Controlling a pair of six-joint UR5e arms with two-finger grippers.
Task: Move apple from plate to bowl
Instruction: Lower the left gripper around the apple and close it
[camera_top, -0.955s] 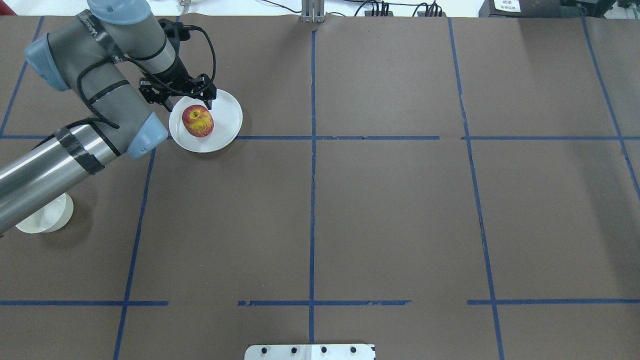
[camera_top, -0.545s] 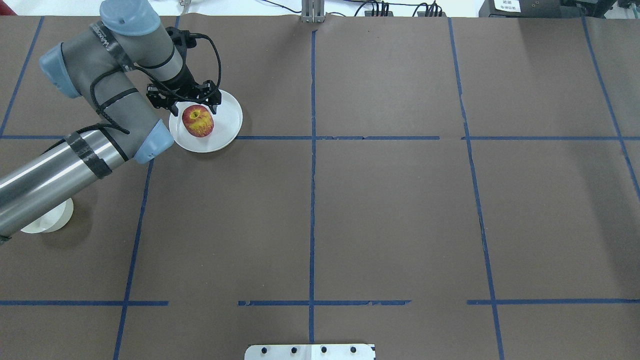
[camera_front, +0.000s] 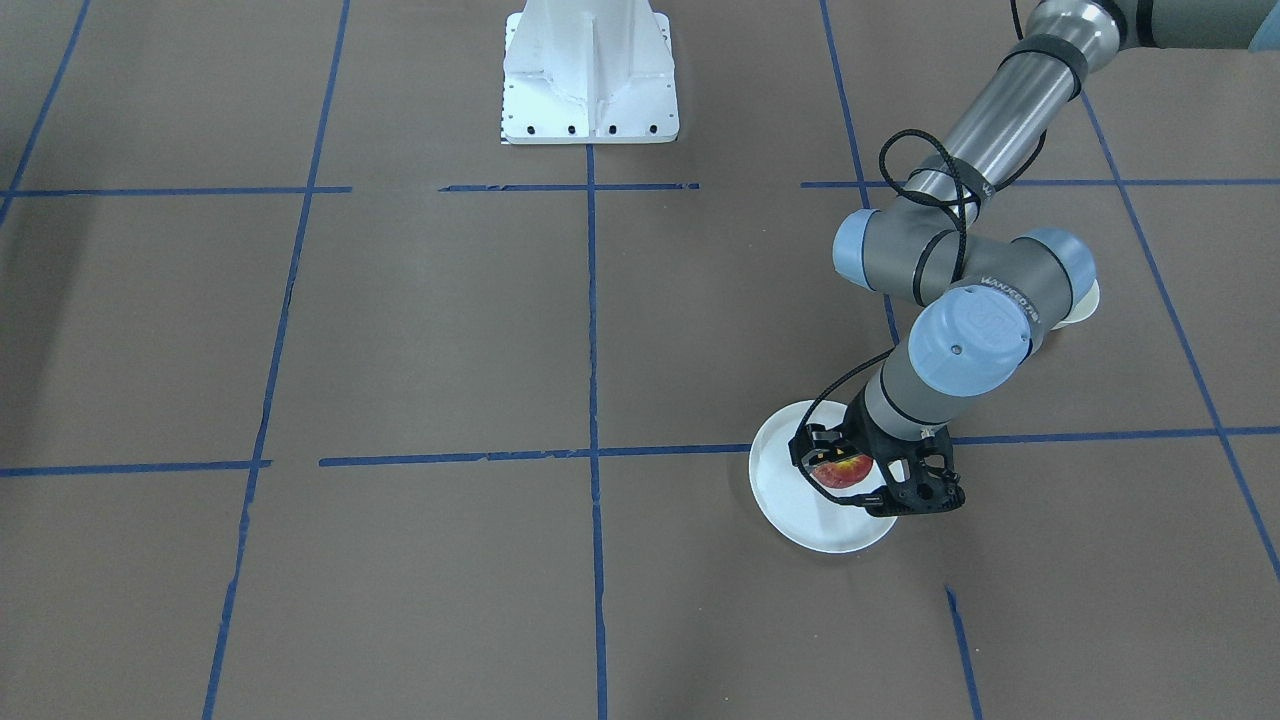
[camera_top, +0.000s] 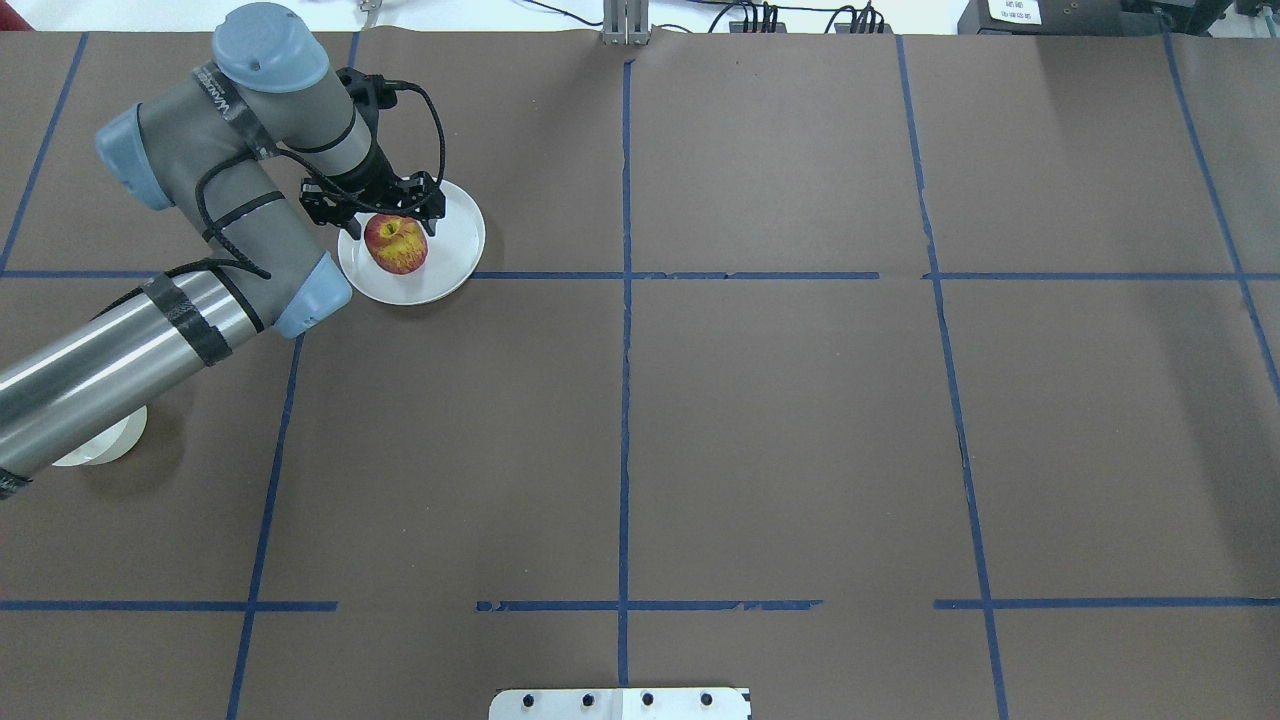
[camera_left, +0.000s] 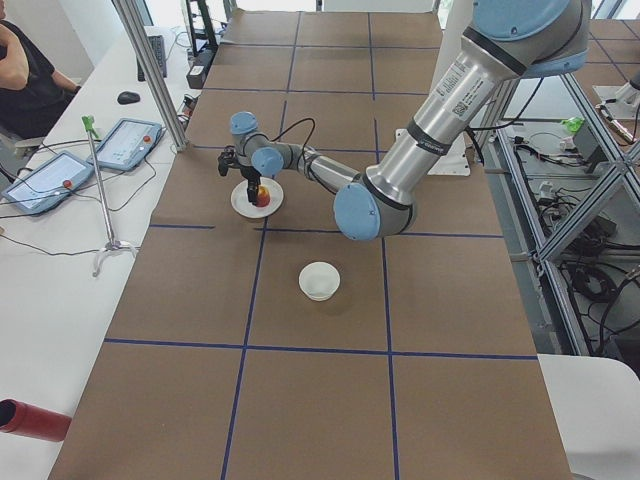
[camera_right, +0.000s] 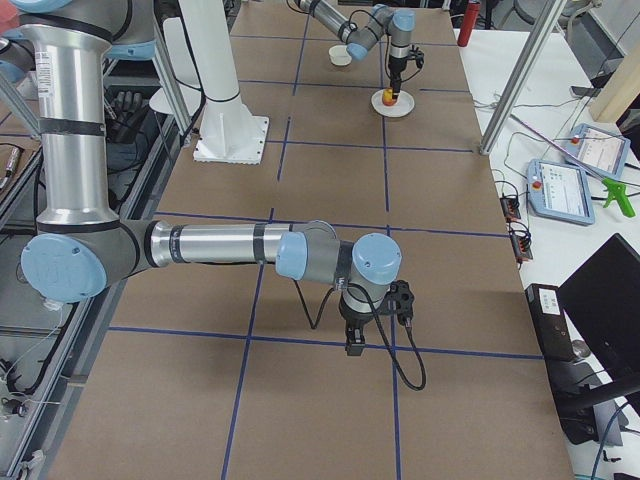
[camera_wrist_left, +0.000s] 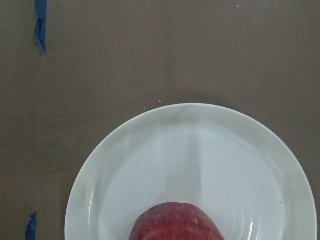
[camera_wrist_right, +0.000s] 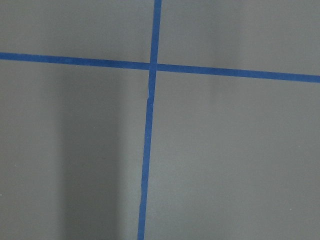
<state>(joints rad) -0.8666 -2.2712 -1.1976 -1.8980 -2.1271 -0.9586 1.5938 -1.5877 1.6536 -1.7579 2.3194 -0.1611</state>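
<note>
The red and yellow apple (camera_top: 396, 243) lies on the white plate (camera_top: 455, 240) at the far left of the table. My left gripper (camera_top: 393, 220) is open and low over the plate, one finger on each side of the apple's far part. The front-facing view shows the apple (camera_front: 840, 470) between the fingers over the plate (camera_front: 785, 480). The left wrist view shows the apple's top (camera_wrist_left: 177, 222) and the plate (camera_wrist_left: 200, 150). The cream bowl (camera_top: 100, 445) stands nearer the robot, partly hidden under my left arm, and shows whole in the left view (camera_left: 319, 280). My right gripper (camera_right: 355, 340) shows only in the right view, and I cannot tell whether it is open.
Brown paper with blue tape lines covers the table. The white robot base (camera_front: 590, 70) stands at the middle of the near edge. My right arm hangs well above the table's right end. Tablets and a stand lie on the side table (camera_left: 60, 170).
My left arm has moved toward the apple and lowered. The open fingers, which were above the apple, now stand on either side of it. The apple has not moved.
</note>
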